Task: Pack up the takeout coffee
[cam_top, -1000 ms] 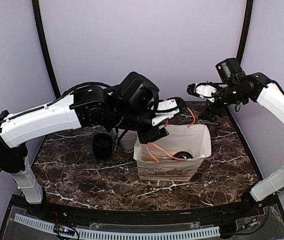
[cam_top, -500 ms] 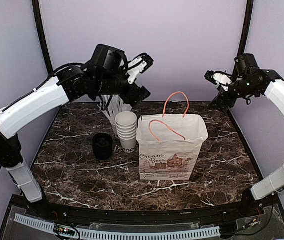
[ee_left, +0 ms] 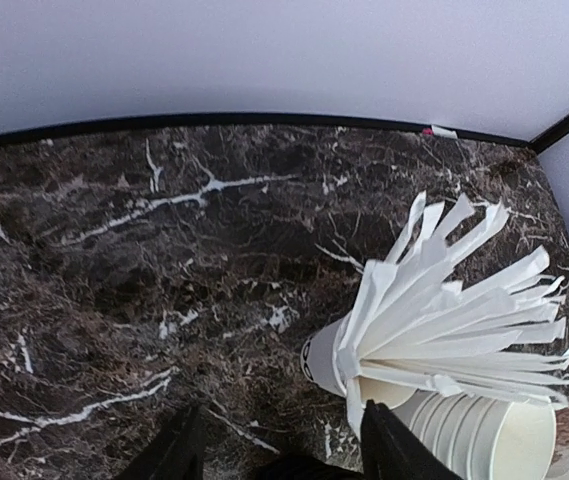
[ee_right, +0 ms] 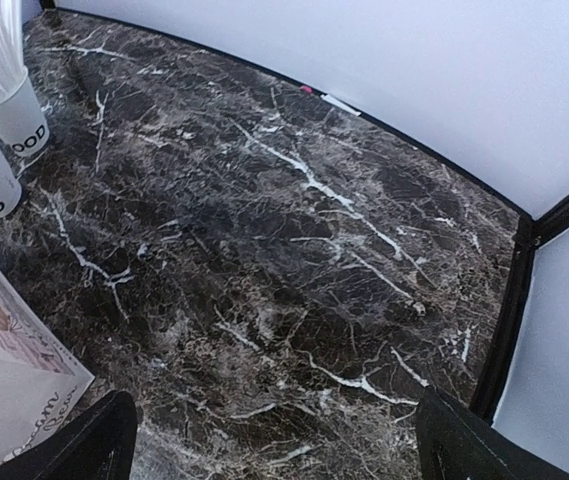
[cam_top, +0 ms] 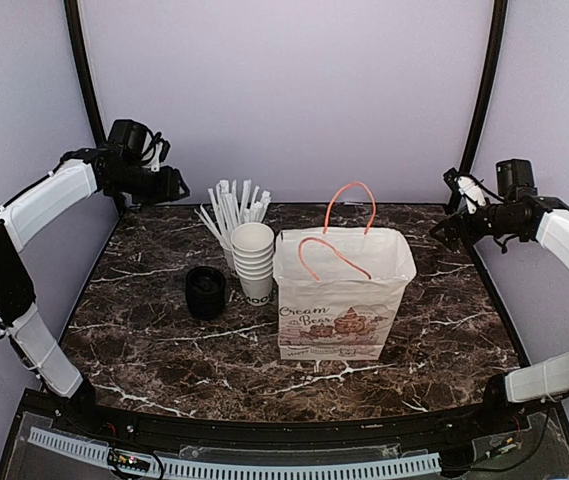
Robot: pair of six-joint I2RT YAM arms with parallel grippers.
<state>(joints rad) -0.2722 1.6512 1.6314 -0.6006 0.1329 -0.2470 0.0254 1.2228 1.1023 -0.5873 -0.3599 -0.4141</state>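
The takeout coffee is hidden; I cannot see into the white paper bag point(cam_top: 342, 300) with orange handles that stands upright mid-table. My left gripper point(cam_top: 169, 183) hangs over the table's far left corner, well away from the bag. In the left wrist view its fingers point(ee_left: 279, 440) stand apart with nothing between them, above bare marble beside the straw cup point(ee_left: 444, 320). My right gripper point(cam_top: 451, 215) is at the far right, open and empty point(ee_right: 274, 430) over bare marble. The bag's corner point(ee_right: 9, 380) shows at the left of the right wrist view.
A stack of lidless white cups point(cam_top: 254, 255) stands left of the bag, with a cup of white straws point(cam_top: 229, 215) behind it. A black round stack of lids point(cam_top: 205, 292) sits further left. Black frame posts rise at both back corners.
My left arm has come away from the bag's mouth and swung back to the far left corner. The bag now stands upright. My right arm has drawn back to the right and lower.
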